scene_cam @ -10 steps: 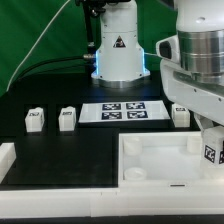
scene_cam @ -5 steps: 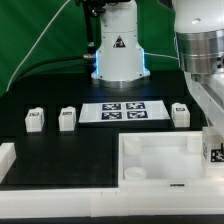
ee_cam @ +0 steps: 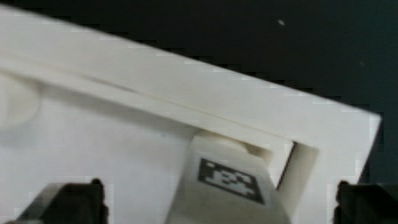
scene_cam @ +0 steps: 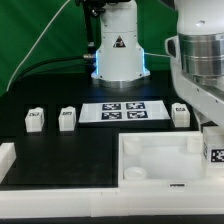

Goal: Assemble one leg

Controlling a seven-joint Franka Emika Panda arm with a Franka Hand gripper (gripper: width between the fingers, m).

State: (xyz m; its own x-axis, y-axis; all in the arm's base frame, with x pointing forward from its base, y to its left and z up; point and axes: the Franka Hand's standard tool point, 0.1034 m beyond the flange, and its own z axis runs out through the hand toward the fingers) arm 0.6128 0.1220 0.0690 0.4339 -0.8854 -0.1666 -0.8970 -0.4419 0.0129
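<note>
White tagged leg [scene_cam: 212, 152] sits at the tray's [scene_cam: 150, 160] corner on the exterior view's right. Your fingers [ee_cam: 71, 198] stand spread either side of it; they are not gripping it.

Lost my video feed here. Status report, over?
Gripper low at the tray's corner on the exterior view's right, jaws open. Tagged leg between fingers. Three legs untouched on the table. Nothing blocking.

A large white tray-like part [ee_cam: 125, 110] with a raised rim fills most of the wrist view, lying on a black surface [ee_cam: 267, 40]. At its corner sits a leg [ee_cam: 240, 172], marker tag showing. The two dark jaws stand spread, one either side of the leg.
</note>
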